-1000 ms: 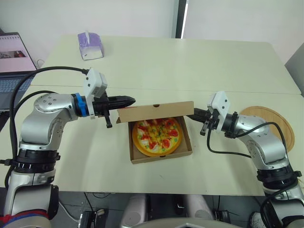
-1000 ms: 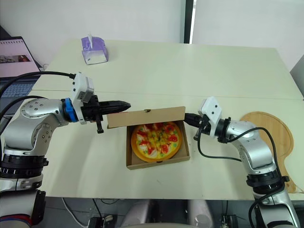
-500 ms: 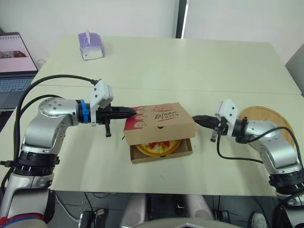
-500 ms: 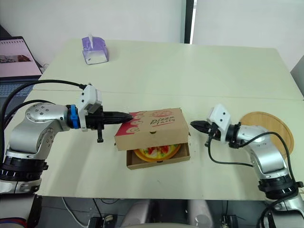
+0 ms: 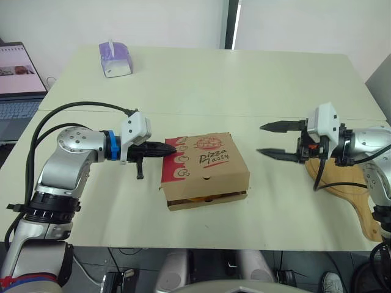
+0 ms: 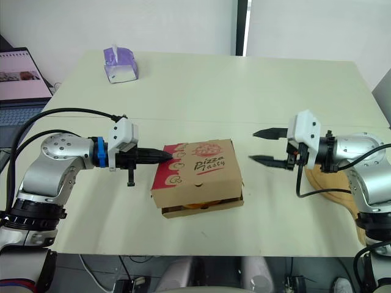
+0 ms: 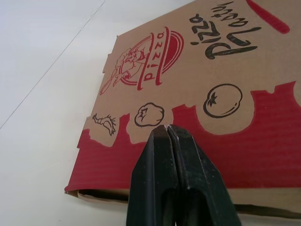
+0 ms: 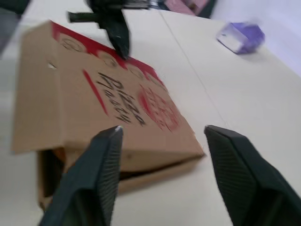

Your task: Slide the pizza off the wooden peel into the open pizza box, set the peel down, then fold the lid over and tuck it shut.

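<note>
Where a second earlier the lid had stood upright over the bare pizza, the brown cardboard pizza box with red print (image 5: 204, 168) now lay with its lid (image 5: 208, 157) folded down flat, the pizza covered inside, near the middle of the cream table (image 5: 244, 85). That put the fold behind it. A dark gap along the front edge suggested the flap was not yet tucked, so the closing was probably still to finish.

The left gripper (image 5: 171, 147) reached in level from the box's 9 o'clock, its black fingers (image 7: 168, 141) pressed together on nothing, tips resting on the red band at the lid's edge, seemingly holding it down.

The right gripper (image 5: 259, 139) had backed away from the lid's corner to hang well clear at the box's 3 o'clock, its two fingers spread wide and empty, pointing back at the box. Beneath that forearm, toward 4 o'clock, lay the round pale wooden peel (image 5: 351, 195) — set down already.

Farther out sat a purple tissue box (image 5: 115, 59) at 11 o'clock and an open laptop (image 5: 15, 73) at 10.
</note>
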Controlling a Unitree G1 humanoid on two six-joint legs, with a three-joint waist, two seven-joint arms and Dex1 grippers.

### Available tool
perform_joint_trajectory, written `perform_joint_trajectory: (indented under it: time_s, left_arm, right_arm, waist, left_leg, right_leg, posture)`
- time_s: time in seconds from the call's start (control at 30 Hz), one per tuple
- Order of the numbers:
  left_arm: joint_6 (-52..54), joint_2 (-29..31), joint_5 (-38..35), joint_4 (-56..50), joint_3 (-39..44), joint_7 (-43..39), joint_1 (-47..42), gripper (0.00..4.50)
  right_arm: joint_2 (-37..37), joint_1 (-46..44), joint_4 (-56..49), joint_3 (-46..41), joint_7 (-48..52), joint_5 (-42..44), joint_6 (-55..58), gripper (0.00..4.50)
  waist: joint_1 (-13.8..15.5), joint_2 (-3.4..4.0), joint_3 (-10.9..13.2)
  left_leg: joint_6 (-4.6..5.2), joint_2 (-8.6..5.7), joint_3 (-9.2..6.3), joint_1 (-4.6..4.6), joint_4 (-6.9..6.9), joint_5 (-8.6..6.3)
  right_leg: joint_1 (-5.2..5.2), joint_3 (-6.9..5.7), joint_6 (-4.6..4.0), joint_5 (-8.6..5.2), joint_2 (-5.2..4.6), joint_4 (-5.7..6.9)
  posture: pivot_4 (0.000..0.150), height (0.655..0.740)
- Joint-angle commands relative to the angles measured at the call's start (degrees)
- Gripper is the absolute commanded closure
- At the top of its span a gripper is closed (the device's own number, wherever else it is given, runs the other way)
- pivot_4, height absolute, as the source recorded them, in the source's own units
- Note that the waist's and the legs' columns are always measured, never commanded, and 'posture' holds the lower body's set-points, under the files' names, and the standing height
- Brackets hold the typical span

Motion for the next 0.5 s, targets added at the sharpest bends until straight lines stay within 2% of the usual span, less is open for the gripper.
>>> perform_joint_trajectory:
  time_s: [0.03,0.2,0.5]
  left_arm:
    - [-1.52,0.00,0.42,-0.75,-0.06,-0.66,-0.22,4.50]
    - [-2.49,0.13,1.27,-1.06,-0.61,-1.19,0.59,4.50]
    - [-3.44,-0.33,1.98,-0.09,-1.23,-1.39,-0.17,4.50]
  right_arm:
    - [-0.51,0.12,-5.44,1.31,0.42,0.89,1.03,0.12]
    - [0.26,1.66,-8.57,4.22,-1.71,-2.11,0.63,0.05]
    - [0.30,2.69,-6.66,8.20,-1.43,-9.40,-5.82,0.05]
  waist:
    - [0.01,0.00,0.00]
    - [0.03,0.00,0.00]
    - [0.02,0.00,0.00]
  left_leg:
    - [0.00,0.00,0.00,0.00,0.00,0.00]
    - [-0.01,0.00,-0.01,0.01,0.00,0.00]
    - [-0.03,-0.01,0.00,0.01,0.03,0.02]
  right_leg:
    - [0.00,0.00,0.00,0.00,0.00,0.00]
    - [0.00,-0.02,0.00,0.00,0.00,0.02]
    - [0.00,-0.01,0.00,0.00,0.00,0.03]
  posture:
    - [0.150,0.7400]
    - [0.150,0.7400]
    - [0.150,0.7400]
